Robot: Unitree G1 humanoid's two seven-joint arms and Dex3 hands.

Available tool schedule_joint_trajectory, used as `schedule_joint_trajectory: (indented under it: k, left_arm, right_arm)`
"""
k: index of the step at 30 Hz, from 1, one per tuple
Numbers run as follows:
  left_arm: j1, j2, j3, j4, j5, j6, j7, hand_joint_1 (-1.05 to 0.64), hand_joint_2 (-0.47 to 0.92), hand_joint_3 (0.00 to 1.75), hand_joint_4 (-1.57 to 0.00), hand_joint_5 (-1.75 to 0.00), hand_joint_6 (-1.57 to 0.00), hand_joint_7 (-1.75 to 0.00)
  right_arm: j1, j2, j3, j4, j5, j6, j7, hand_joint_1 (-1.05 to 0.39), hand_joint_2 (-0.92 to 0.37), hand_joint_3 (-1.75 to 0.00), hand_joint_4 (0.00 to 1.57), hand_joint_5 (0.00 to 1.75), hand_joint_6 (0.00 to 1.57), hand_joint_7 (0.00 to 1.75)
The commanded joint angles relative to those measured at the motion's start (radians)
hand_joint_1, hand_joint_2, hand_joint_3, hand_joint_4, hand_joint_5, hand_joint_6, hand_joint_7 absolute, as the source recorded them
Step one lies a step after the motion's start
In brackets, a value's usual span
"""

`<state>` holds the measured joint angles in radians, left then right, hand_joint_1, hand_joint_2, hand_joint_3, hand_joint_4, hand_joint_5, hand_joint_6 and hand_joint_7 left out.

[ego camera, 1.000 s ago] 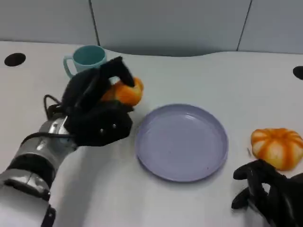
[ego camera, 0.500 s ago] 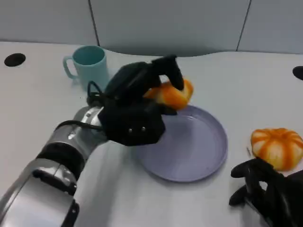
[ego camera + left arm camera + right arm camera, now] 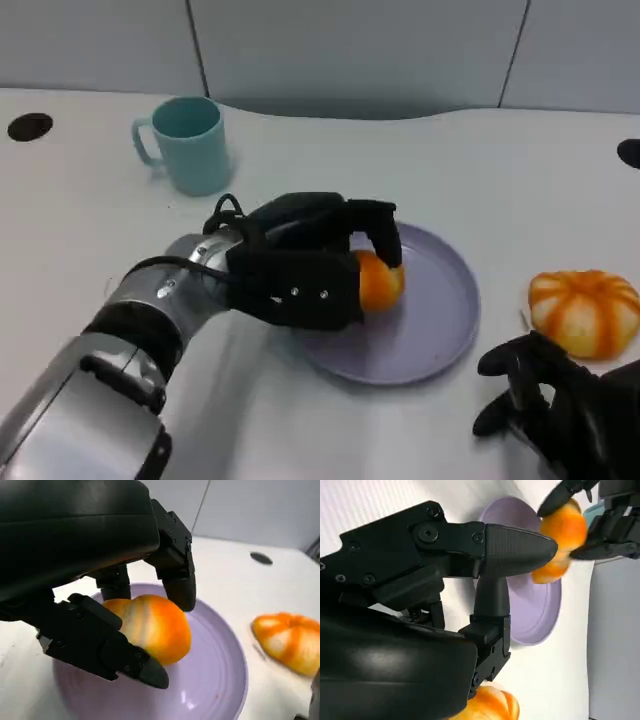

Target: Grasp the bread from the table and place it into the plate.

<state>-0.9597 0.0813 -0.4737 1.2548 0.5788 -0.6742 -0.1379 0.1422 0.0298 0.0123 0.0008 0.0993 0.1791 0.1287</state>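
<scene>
- No brand, label or writing can be read on any of the things in these views.
- The left robot hand (image 3: 305,270) reaches over the round lilac plate (image 3: 440,320) and grips the orange glazed bread roll (image 3: 378,282) between its black fingers (image 3: 177,575) and the thumb below.
- In the left wrist view the bread roll (image 3: 152,627) sits low over the middle of the lilac plate (image 3: 220,680); whether its underside touches the plate is hard to tell, since the thumb hides that part.
- In the head view much of the roll and the near left part of the plate are covered by the left robot hand.
- The right robot hand (image 3: 560,405) rests on the white bench (image 3: 90,230) at the lower right, partly cut off by the edge, fingers curled loosely and apart, holding nothing.
- A second orange, pumpkin-shaped striped bun (image 3: 585,312) lies on the bench just beside the plate's right rim, near the right robot hand.
- A pale teal ceramic mug (image 3: 187,143) stands upright on the bench, well apart from the plate.
</scene>
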Motion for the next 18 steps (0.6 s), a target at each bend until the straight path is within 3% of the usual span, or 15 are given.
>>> schedule_joint_trajectory:
  k: [1,5,8,15,18]
  left_arm:
    - [-0.041,0.019,-0.028,-0.016,0.026,-0.016,-0.027,-0.77,0.92,0.16,-0.19,-0.44,-0.40,-0.11]
    - [-0.045,0.022,-0.033,-0.020,0.027,-0.032,-0.030,-0.87,0.92,0.25,-0.02,-0.30,-0.28,-0.01]
    - [-0.048,0.022,-0.021,-0.022,0.011,-0.040,-0.029,-0.96,0.92,0.37,0.00,-0.04,-0.15,-0.01]
    - [-0.053,0.030,0.039,-0.033,-0.051,-0.067,-0.044,-0.98,0.92,0.42,0.00,0.00,-0.09,0.00]
    - [-0.025,0.050,0.166,-0.050,-0.209,-0.092,-0.131,-0.96,0.92,0.45,0.00,0.00,-0.06,0.00]
  right_arm:
    - [0.005,-0.010,-0.007,0.008,0.008,-0.010,0.004,-0.32,-0.92,-0.61,0.49,1.75,0.37,1.65]
    - [0.000,-0.009,-0.008,0.009,0.010,-0.001,0.003,-0.32,-0.92,-0.60,0.50,1.75,0.38,1.65]
    - [-0.003,-0.010,-0.007,0.014,0.004,-0.003,-0.002,-0.31,-0.92,-0.60,0.50,1.75,0.37,1.65]
    - [-0.006,-0.008,-0.007,0.013,-0.002,0.001,-0.015,-0.31,-0.92,-0.59,0.50,1.75,0.37,1.64]
    - [-0.005,-0.012,-0.007,0.014,-0.006,-0.002,-0.018,-0.31,-0.92,-0.60,0.49,1.75,0.37,1.63]
